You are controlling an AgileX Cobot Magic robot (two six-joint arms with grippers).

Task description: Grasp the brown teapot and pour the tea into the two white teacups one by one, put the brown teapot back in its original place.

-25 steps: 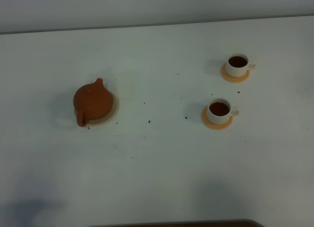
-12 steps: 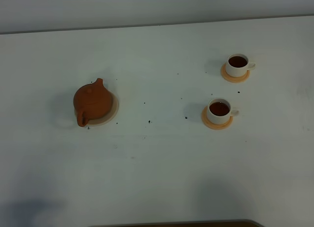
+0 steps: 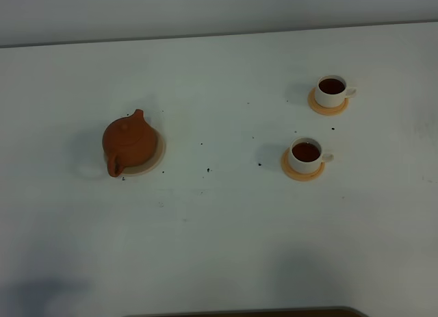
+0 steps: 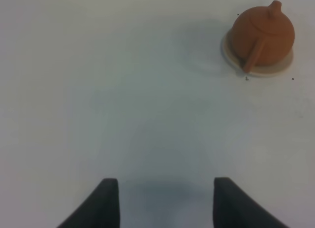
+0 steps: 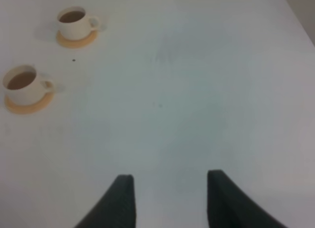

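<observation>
The brown teapot [image 3: 129, 144] stands on its pale beige saucer [image 3: 156, 157] at the left of the white table; it also shows in the left wrist view [image 4: 263, 35], on the saucer [image 4: 275, 68]. Two white teacups hold dark tea on orange-tan coasters: the far cup [image 3: 332, 91] and the near cup [image 3: 305, 155]; both show in the right wrist view [image 5: 74, 22] [image 5: 22, 84]. My left gripper [image 4: 162, 201] is open and empty, well away from the teapot. My right gripper [image 5: 169, 198] is open and empty, away from the cups. Neither gripper shows in the exterior view.
Small dark specks [image 3: 208, 170] lie on the table between teapot and cups. The table's far edge [image 3: 219, 35] meets a grey wall. A dark edge [image 3: 246, 312] runs along the front.
</observation>
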